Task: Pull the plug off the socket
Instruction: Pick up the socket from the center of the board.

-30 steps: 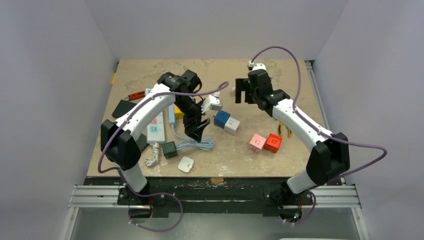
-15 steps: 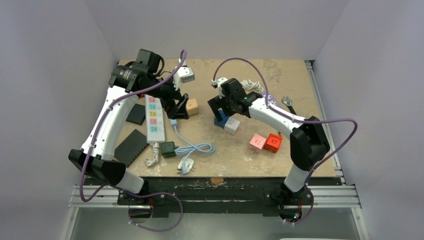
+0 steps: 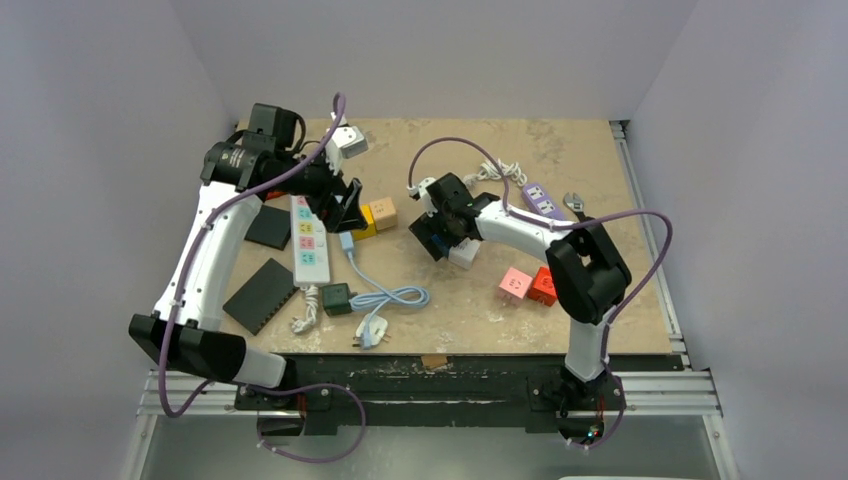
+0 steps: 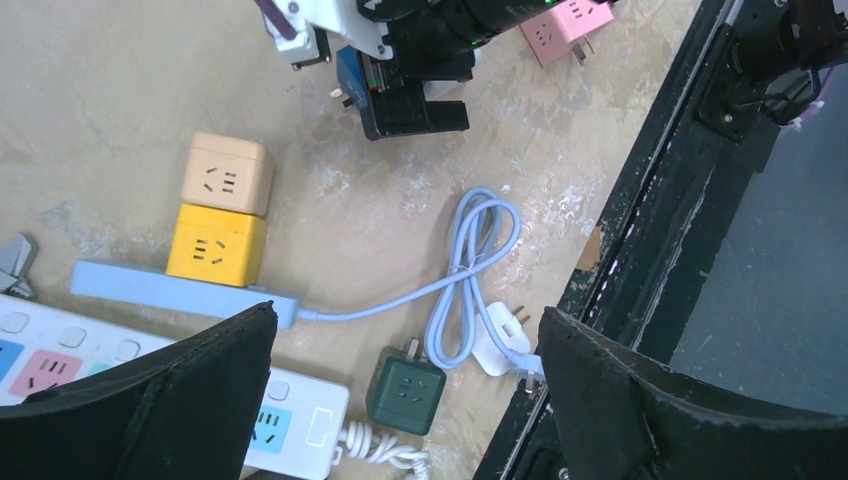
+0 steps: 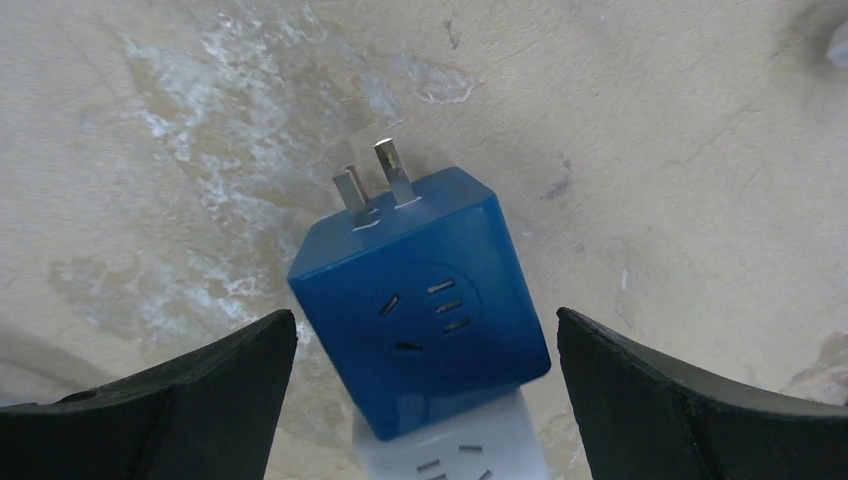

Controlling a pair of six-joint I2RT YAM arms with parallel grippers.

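Observation:
A blue cube adapter [image 5: 425,290] lies on the table with its two prongs [image 5: 375,175] bare, and it is joined to a white cube adapter [image 5: 460,455] on its near side. My right gripper [image 5: 425,400] is open just above the pair, with one finger on each side of the blue cube and neither touching it. In the top view the right gripper [image 3: 437,235] covers most of the blue cube, and the white cube [image 3: 462,252] shows beside it. My left gripper [image 3: 350,208] is open and empty above the yellow cube [image 4: 216,245], well left of the pair.
A beige cube [image 3: 384,212] and the yellow cube lie by a light blue strip [image 4: 180,290] with a coiled cable [image 4: 470,290]. A white power strip [image 3: 309,238], green cube [image 3: 338,297], white plug [image 3: 372,332] and black pads [image 3: 258,290] lie at the left. Pink [image 3: 515,284] and red [image 3: 544,286] cubes and a purple strip [image 3: 540,198] lie at the right.
My right gripper has swung from the back of the table down onto the blue and white cubes. My left arm has pulled back to the left, away from the centre.

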